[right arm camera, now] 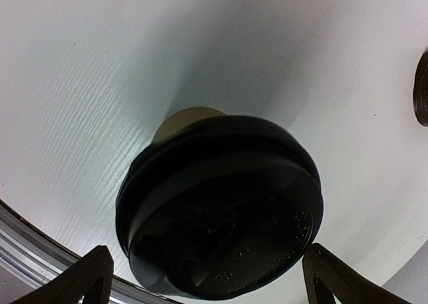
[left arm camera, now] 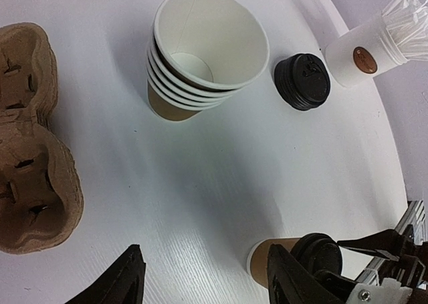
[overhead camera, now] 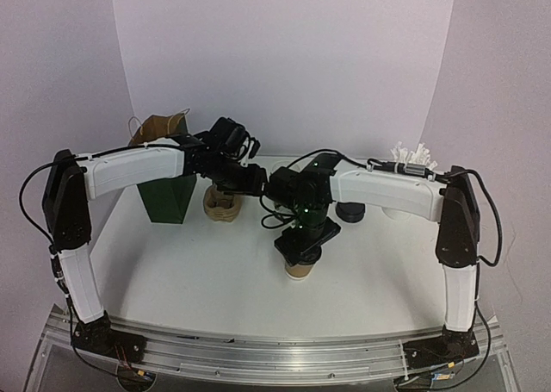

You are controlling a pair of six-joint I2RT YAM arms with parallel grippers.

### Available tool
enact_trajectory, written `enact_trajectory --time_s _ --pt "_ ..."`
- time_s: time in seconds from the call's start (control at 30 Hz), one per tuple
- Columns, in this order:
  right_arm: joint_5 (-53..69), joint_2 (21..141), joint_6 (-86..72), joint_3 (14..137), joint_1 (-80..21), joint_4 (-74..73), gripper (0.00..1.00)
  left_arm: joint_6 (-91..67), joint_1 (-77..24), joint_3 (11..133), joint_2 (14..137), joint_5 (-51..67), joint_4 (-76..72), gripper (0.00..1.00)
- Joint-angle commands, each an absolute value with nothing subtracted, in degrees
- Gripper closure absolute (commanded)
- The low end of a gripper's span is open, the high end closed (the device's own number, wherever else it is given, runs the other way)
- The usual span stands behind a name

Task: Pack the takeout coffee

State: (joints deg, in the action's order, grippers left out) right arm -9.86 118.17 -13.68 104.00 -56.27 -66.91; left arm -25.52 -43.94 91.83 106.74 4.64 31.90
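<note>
Takeout coffee point(overhead camera: 298, 270) is standing upright on the white table point(overhead camera: 172, 271), directly beneath the right gripper point(right arm camera: 207, 250). Its jaws are hanging spread wide, fingers point(right arm camera: 87, 277) showing at 7 and 5 o'clock of the black lid point(right arm camera: 221, 204), not closed on it. Off at the cup's 10 o'clock, the left gripper point(left arm camera: 207, 257) is hovering with jaws parted and empty.

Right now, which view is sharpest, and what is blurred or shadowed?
Left wrist view: sharpest, stack of cups crisp, table edge bowed by the lens. Right wrist view: takeout coffee fills the frame, lid dark and slightly soft, shadow beyond it. Top external view: coarse, right arm hides most of the cup.
</note>
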Motion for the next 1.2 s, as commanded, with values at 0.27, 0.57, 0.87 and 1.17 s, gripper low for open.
enact_trajectory --time_s 0.27,0.57,0.87,1.17 --pt "-9.8 115.6 -12.1 105.4 -56.2 -66.9 0.02 -25.5 -44.1 93.1 109.4 7.1 30.3 0.39" --pt "-7.3 116.0 -11.9 108.8 -56.5 -67.9 0.02 -25.4 -44.1 92.7 109.4 6.7 30.2 0.39" --pt "-7.5 118.2 -16.7 112.8 -56.5 -69.1 0.02 -25.5 -44.1 92.0 108.9 6.3 30.3 0.39" --pt "-6.7 120.3 -27.0 114.3 -56.6 -69.6 0.02 -25.2 -44.1 91.7 108.2 5.9 30.7 0.39"
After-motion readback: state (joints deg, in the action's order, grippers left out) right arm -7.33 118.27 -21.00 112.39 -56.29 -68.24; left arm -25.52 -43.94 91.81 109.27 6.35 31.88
